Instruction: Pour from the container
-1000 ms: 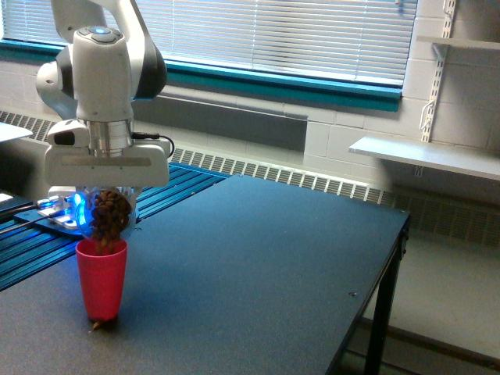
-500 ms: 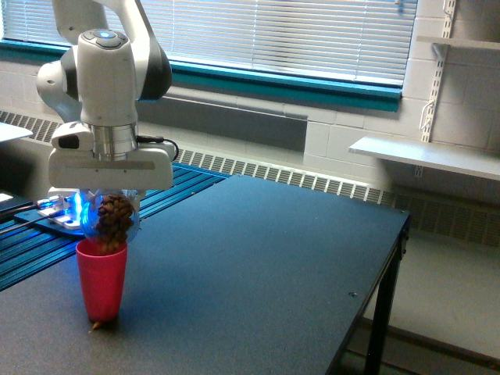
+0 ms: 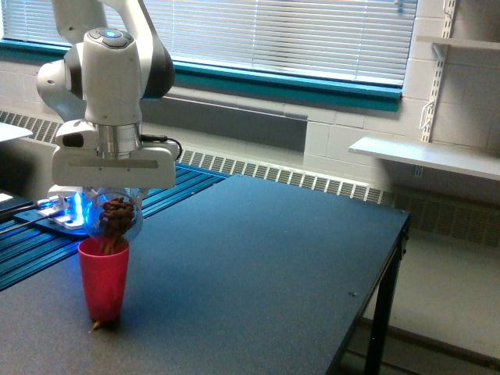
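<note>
The container, a small clear plastic cup, is tipped steeply with its mouth down over the red cup. Brown pieces inside it hang toward its rim and reach into the red cup's mouth. My gripper is shut on the container, directly above the red cup, with its white hand just over it. The red cup stands upright on the dark table near the exterior view's left. A small brown bit lies at the red cup's foot.
A blue ridged mat with a glowing blue device lies behind the cups at the exterior view's left. The table's edge runs along the right, with a drop to the floor. A white wall shelf hangs at the far right.
The gripper with the container has shifted slightly to the exterior view's right. Fewer brown pieces show in the container than before.
</note>
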Robot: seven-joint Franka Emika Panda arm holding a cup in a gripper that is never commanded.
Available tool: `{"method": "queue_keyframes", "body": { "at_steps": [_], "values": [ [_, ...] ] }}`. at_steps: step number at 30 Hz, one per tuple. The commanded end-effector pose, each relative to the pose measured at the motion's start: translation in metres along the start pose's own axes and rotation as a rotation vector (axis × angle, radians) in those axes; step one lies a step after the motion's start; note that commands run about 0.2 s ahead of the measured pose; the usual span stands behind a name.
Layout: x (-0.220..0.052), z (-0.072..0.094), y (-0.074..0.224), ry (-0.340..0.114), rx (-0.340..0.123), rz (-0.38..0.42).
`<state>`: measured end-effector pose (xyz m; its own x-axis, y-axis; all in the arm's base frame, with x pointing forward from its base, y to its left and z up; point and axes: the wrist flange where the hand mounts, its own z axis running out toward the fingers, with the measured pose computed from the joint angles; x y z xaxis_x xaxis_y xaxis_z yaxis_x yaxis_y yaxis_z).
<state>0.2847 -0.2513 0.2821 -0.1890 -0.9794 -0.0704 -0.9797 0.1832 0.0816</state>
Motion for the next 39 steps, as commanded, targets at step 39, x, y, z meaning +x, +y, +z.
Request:
{"method": "queue_keyframes", "body": {
  "at_steps": [39],
  "values": [
    [-0.0038,0.001,0.0059,0.034,-0.123,-0.017]
  ]
}}
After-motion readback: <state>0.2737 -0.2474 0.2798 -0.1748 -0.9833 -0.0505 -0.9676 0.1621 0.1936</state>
